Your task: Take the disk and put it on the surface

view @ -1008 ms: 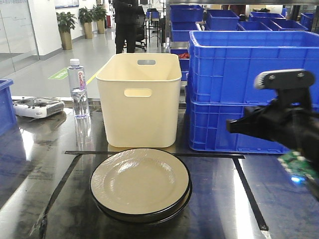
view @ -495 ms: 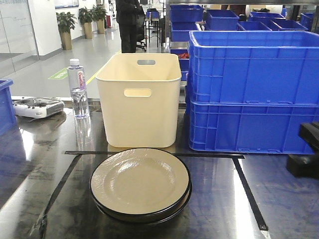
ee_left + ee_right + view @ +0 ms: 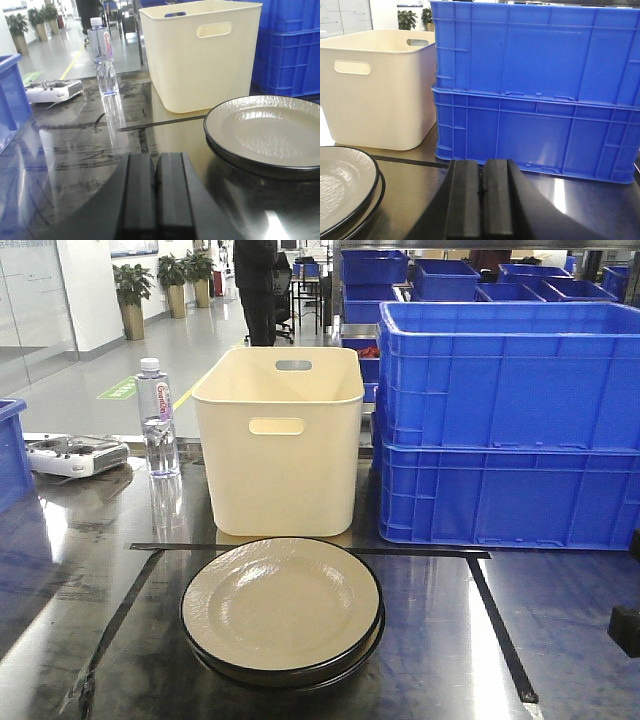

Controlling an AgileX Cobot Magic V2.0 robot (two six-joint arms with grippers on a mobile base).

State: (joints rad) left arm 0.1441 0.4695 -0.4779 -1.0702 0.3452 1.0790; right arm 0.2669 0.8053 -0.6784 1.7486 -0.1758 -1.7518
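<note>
A stack of plates sits on the surface inside the square of black tape, just in front of a cream bin. The top plate is beige with a dark rim, and at least one more lies under it, as the doubled rim in the right wrist view shows. I take the top plate to be the disk of the task.

Neither arm holds anything. The left pincer has its two black fingers pressed together, with nothing between them; it sits low over the surface, to the left of the plates and apart from them. The right pincer is likewise closed and empty, low near the surface to the right of the plates, facing the stacked blue crates. In the front view only a dark corner at the right edge, probably part of the right arm, can be seen.

By my reading the task is at its start, or between cycles: the plates rest untouched and no reach toward them shows. The next move calls for one pincer to open, come to the rim of the top plate and close on its edge alone, without catching the plate beneath. The lift should then be shallow and level, and the plate set on a bare part of the surface beside the stack. The glossy top and the thin rim may make the grip slippery. A water bottle and a white controller stand well to the left, out of the way.
</note>
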